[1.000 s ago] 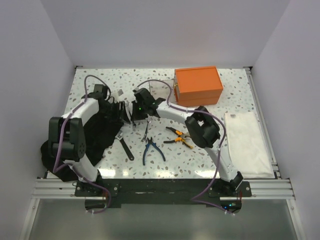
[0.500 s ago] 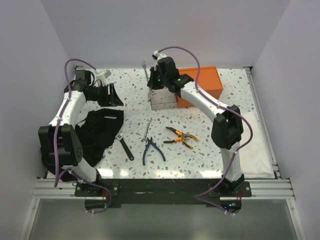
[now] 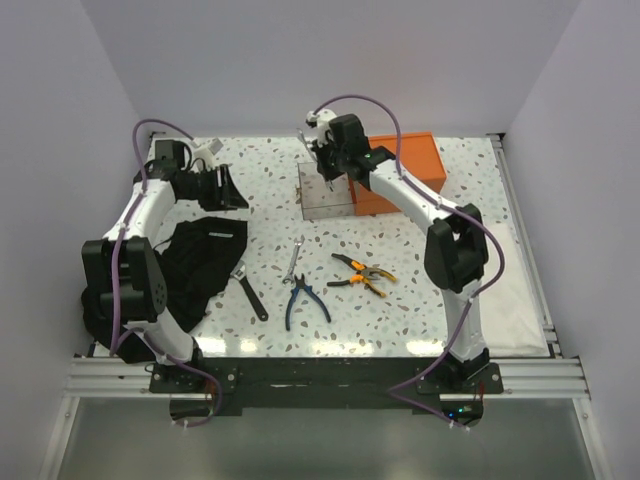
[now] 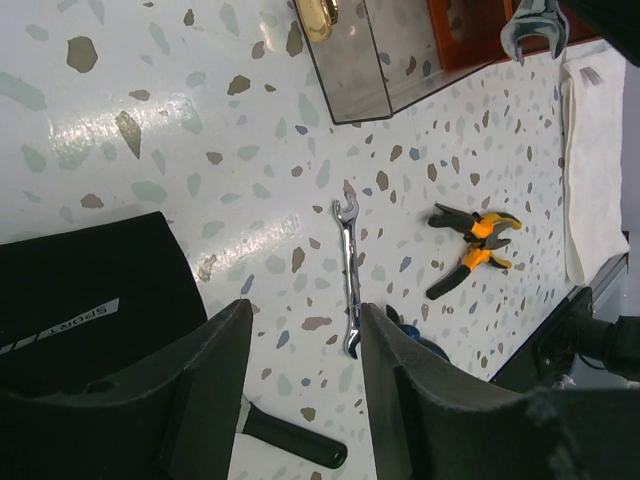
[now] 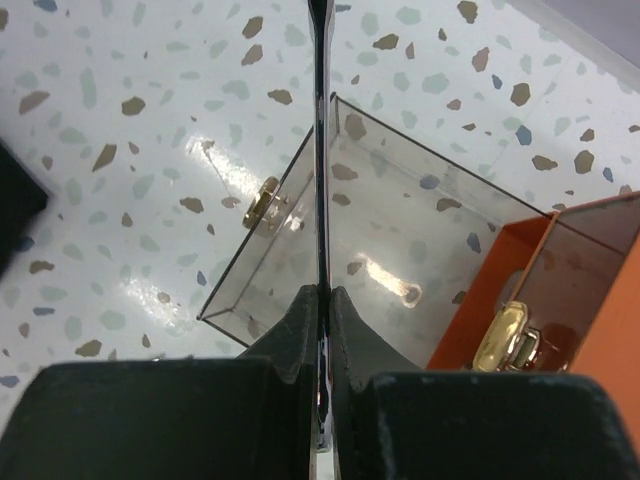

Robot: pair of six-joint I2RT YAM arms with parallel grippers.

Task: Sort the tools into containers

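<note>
- The bag [image 3: 200, 262] is slumped at the left of the frame, beside the left arm.
- The orange box [image 3: 410, 165] is set at the upper right, with the clear box [image 3: 328, 192] just beside it on the left.
- The left gripper [image 4: 304, 330] is half open at the upper left, with nothing grasped.
- The right gripper [image 5: 318, 297] is clenched on a spanner [image 5: 318, 130], held over the clear box at upper centre.
- Blue pliers [image 3: 303, 300], orange pliers [image 3: 360, 272], a wrench [image 3: 250, 296] and a loose spanner [image 3: 293, 262] are laid on the table at centre.

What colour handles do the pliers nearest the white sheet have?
Orange-and-black-handled pliers; clearest in the left wrist view.
</note>
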